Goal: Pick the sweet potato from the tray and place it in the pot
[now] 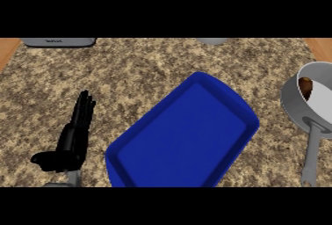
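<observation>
The blue tray [185, 140] lay in the middle of the counter [142, 74], turned at an angle, and nothing was on it. The sweet potato [306, 84] showed only as a small brown piece inside the grey pot [293, 103], against the pot's left wall at the right edge of the view. From this, the placing step seemed already done, and the task looked finished or nearly so.

Only one hand was in view. The left hand [73, 138] stood at the left of the tray, near the lower edge, with its fingers straight and pointing up. It held nothing and appeared to be resting. The right hand did not show at all, so nothing could be said about its fingers.

If any move was left, it was probably only to keep the arms away from the pot and to confirm that the sweet potato sat fully inside. The view cut off part of the pot, so this could not be checked completely.

For room, the counter between the left hand and the tray was narrow but free. Wide bare counter lay beyond the tray. The pot's long handle [311, 154] reached toward the lower edge just beside the tray's right corner; an arm coming in from the right could knock it. A grey appliance [58, 41] stood at the far left edge.
</observation>
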`<state>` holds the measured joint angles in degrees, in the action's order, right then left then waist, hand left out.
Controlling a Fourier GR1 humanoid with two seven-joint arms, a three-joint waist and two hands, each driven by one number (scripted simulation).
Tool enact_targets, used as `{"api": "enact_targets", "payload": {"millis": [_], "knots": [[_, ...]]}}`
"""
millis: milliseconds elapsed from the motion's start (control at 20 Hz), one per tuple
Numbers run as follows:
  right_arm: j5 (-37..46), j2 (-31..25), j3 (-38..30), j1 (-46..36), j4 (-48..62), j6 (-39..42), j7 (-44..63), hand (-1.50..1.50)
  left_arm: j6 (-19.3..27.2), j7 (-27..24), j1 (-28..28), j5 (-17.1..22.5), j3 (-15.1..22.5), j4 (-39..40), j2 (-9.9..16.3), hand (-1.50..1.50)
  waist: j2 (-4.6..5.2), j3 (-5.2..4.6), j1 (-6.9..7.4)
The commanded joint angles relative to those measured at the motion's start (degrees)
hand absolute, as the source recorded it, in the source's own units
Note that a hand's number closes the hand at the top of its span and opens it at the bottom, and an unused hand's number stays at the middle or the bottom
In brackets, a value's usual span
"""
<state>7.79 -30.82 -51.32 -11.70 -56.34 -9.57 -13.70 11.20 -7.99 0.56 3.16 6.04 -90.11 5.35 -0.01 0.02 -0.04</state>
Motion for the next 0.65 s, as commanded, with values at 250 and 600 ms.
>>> {"api": "enact_targets", "payload": {"millis": [250, 600], "knots": [[-7.6, -7.2, -4.1, 4.8, 6.9, 2.9, -4.8, -1.5, -1.6, 1.8, 0.4, 0.1, -1.3, -2.4, 0.2, 0.0, -0.02, -0.01, 0.05], [-11.6, -8.9, -7.5, 6.8, 13.6, 1.5, -10.3, -1.5, 0.7, 5.4, -1.3, -2.5, -0.2, -3.9, -1.1, 0.0, -0.02, 0.02, 0.08]]}}
